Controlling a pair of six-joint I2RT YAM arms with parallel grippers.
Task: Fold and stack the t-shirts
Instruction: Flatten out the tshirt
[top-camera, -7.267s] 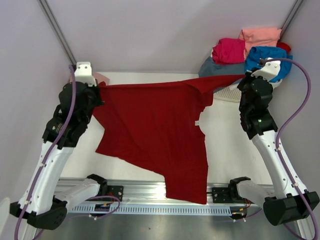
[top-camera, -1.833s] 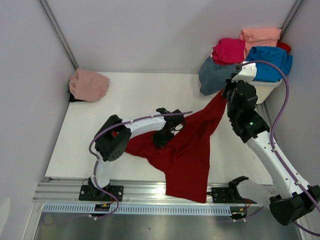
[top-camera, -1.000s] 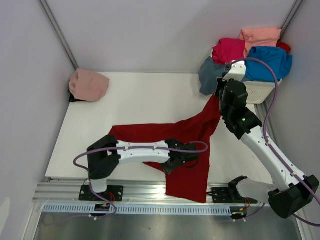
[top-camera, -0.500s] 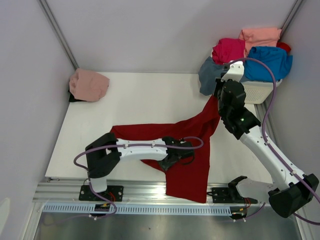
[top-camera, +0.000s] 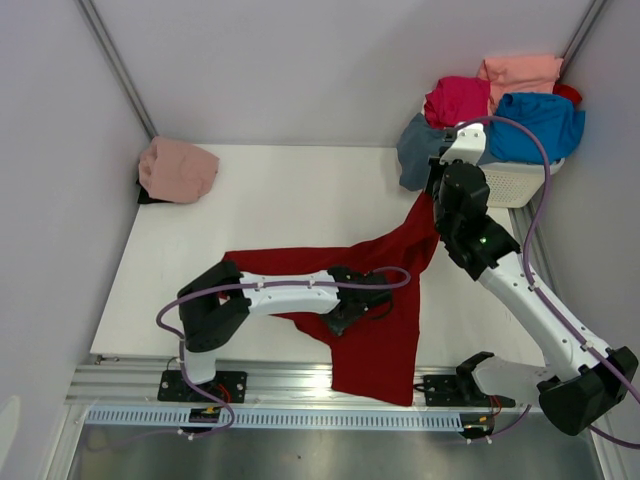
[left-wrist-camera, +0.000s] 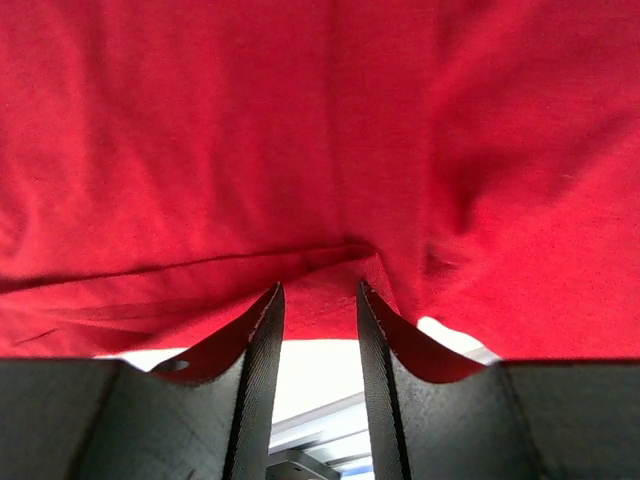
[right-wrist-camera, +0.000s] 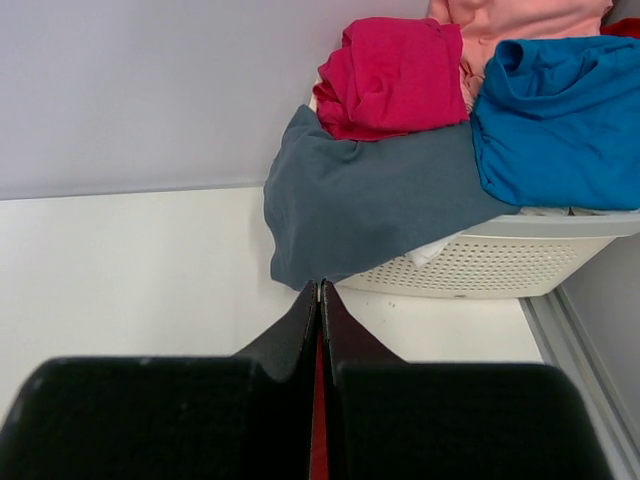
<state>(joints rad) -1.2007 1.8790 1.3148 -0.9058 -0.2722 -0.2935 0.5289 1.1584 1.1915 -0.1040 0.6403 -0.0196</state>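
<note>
1. Seconds ago the dark red t-shirt (top-camera: 385, 345) was stretched in the air between both arms. Now most of it lies on the surface (top-camera: 280, 200), wrinkled, with its near part hanging over the front edge.
2. The left gripper (left-wrist-camera: 318, 290) has come down from the far left corner and swept across to the middle of the shirt. In the last second it has only shifted a little. Its jaws stand narrowly apart. A crease of red cloth reaches the tips but does not look pinched.
3. The right gripper (right-wrist-camera: 319, 285) still holds its corner of the shirt, jaws pressed together on a thin sliver of red. It has moved inward from the basket (top-camera: 515, 185), so that corner rises off the surface as a taut strip.
4. The folded pink t-shirt (top-camera: 178, 170) at the far left has not moved. Neither have the grey (right-wrist-camera: 370, 195), magenta (right-wrist-camera: 395, 75), blue (right-wrist-camera: 560, 110) and salmon (right-wrist-camera: 520, 15) t-shirts in the basket.
5. My reading is that the spread was lost rather than laid flat. The shirt is bunched and skewed, so no clean fold is possible yet. The left gripper probably needs a fresh hold on an edge to pull the cloth out flat again.
</note>
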